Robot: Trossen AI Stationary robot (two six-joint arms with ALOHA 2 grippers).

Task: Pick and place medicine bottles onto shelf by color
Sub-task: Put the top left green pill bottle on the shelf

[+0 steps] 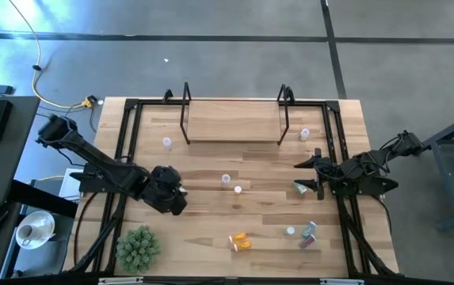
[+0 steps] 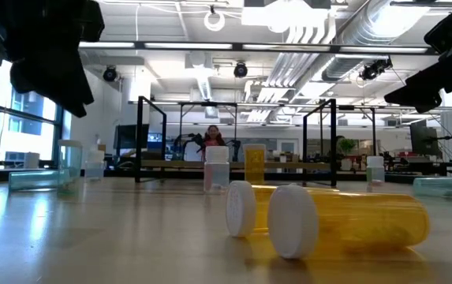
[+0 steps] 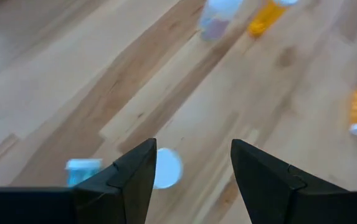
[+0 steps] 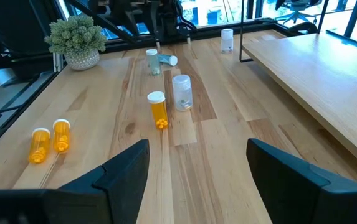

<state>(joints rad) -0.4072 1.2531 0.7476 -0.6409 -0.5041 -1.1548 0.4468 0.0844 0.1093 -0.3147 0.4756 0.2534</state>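
The left gripper (image 3: 190, 165) hangs half open over smooth pale wood. The right gripper (image 4: 197, 165) is open too. Two round orange bottles (image 1: 240, 241) with white caps lie at six o'clock. The flat wooden shelf (image 1: 234, 120) sits at twelve o'clock.

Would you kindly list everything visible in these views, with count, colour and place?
shelf: one, light wood, black frames, far centre of table.
orange bottles: two, lying side by side, near front edge.
upright orange bottle: one, mid-table.
clear bottle: one, beside it.
whitish bottles: two, one off each shelf end.
teal bottles: two, below left gripper.
green bottle: one, by right gripper.
purple bottle: one, lying front right.
plant: one, green, front left.
person: one, far background.
left gripper: open, mid-table.
right gripper: open, right side.
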